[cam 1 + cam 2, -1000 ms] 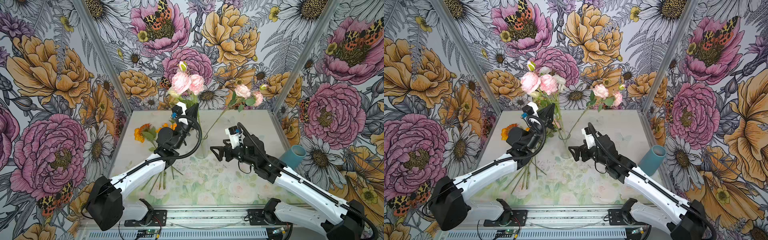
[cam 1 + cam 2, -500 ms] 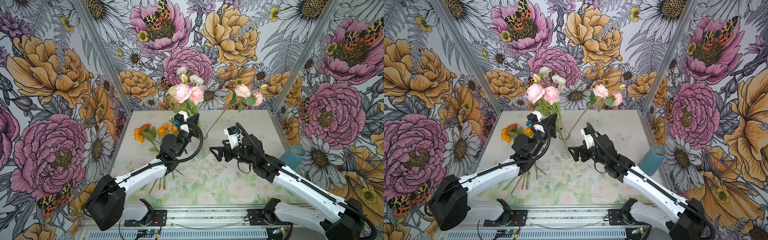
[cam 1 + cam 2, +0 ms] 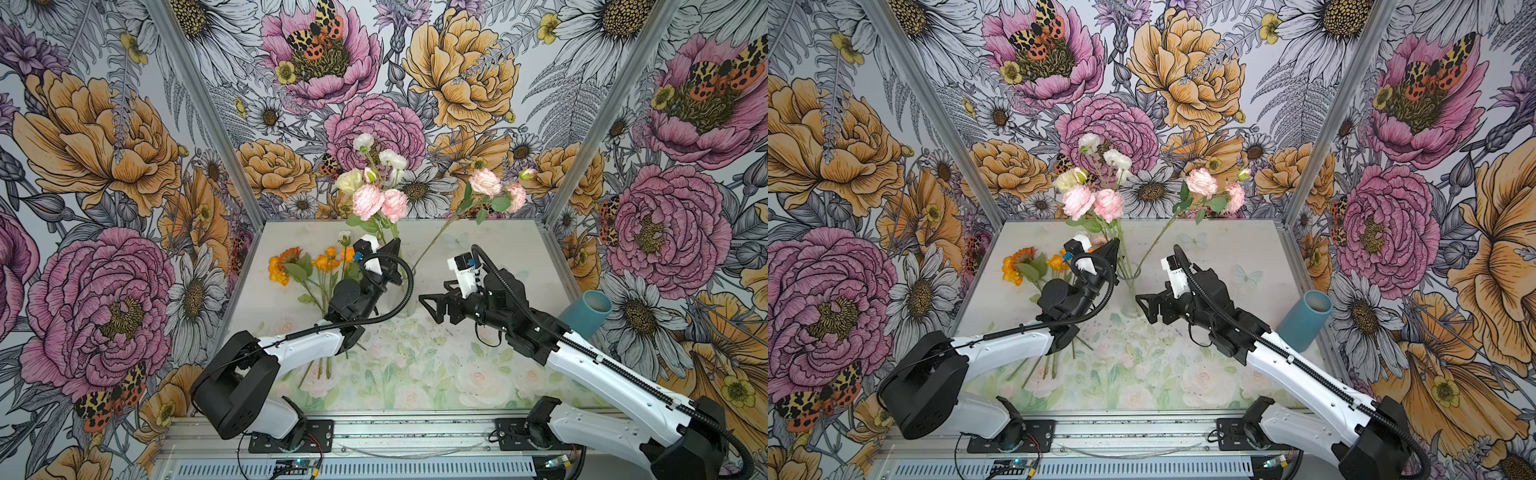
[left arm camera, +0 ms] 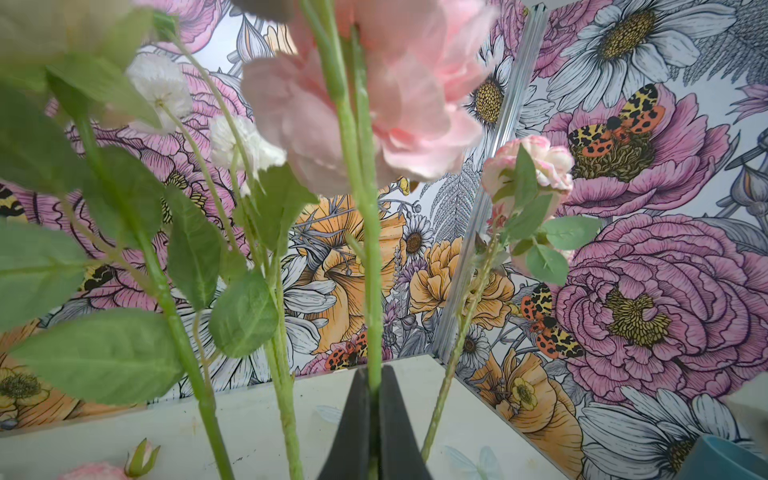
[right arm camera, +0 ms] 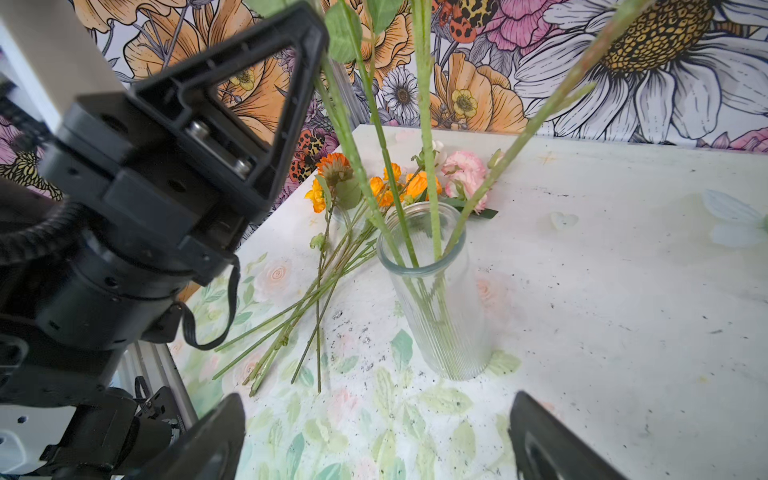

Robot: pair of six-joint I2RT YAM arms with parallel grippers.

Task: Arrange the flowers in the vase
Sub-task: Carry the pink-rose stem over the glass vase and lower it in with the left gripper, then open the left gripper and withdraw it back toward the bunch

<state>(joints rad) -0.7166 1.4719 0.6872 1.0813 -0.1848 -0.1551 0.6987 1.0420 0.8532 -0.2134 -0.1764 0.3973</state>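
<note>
The clear ribbed glass vase (image 5: pixel 432 299) (image 3: pixel 406 305) (image 3: pixel 1130 291) stands mid-table with several green stems in it. My left gripper (image 4: pixel 374 390) (image 3: pixel 392 249) (image 3: pixel 1113 245) is shut on one upright stem just above the vase's mouth; that stem carries pink blooms (image 3: pixel 380 203) (image 4: pixel 374 95). White blooms (image 3: pixel 390 158) rise behind them, and another pink flower (image 3: pixel 486 183) leans right out of the vase. Loose orange flowers (image 3: pixel 286 266) (image 5: pixel 386 183) lie on the table left of the vase. My right gripper (image 5: pixel 374 415) (image 3: pixel 430 307) (image 3: pixel 1144 307) is open, empty, just right of the vase.
A teal cylinder (image 3: pixel 584 316) (image 3: pixel 1304 320) leans at the table's right edge. A loose pink flower (image 5: pixel 465 174) and a bud (image 4: pixel 141 457) lie behind the vase. Flower-printed walls close in the back and both sides.
My left gripper has come down with the pink flower, and its blooms now sit lower over the vase. The white blooms show behind. The right arm has barely moved.
</note>
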